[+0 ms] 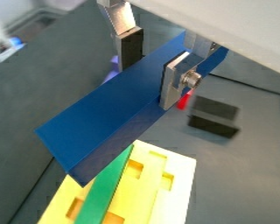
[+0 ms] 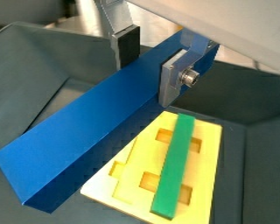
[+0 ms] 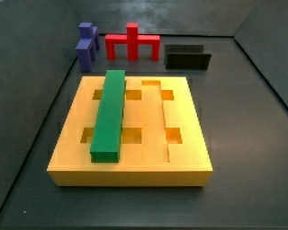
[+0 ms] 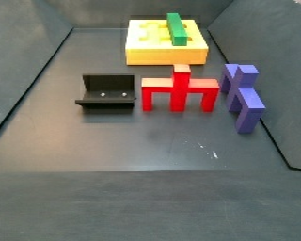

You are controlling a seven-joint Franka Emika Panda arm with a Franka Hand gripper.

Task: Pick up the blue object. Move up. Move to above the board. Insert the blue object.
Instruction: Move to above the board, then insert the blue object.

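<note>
Nearest the lens in both wrist views: long, flat, dark blue rectangular bar (image 2: 90, 140), pinched across its flat faces near its middle by the gripper (image 2: 152, 61), silver plate fingers (image 2: 177, 79) pressed against it. Held in the air over the large thick yellow grooved block (image 2: 206, 188), one end hanging out past the block's edge. Long green bar (image 3: 111, 112) already seated in one lengthwise groove; neighbouring groove open. Neither gripper nor blue bar visible in either side view. Small purplish-blue upright piece (image 3: 85, 45), red comb-shaped piece (image 3: 132, 41) and dark L-shaped fixture (image 3: 187, 57) grouped on the tabletop beyond the block. Likely risks: bar out of line with the open groove, catching a ridge or the green bar.
</note>
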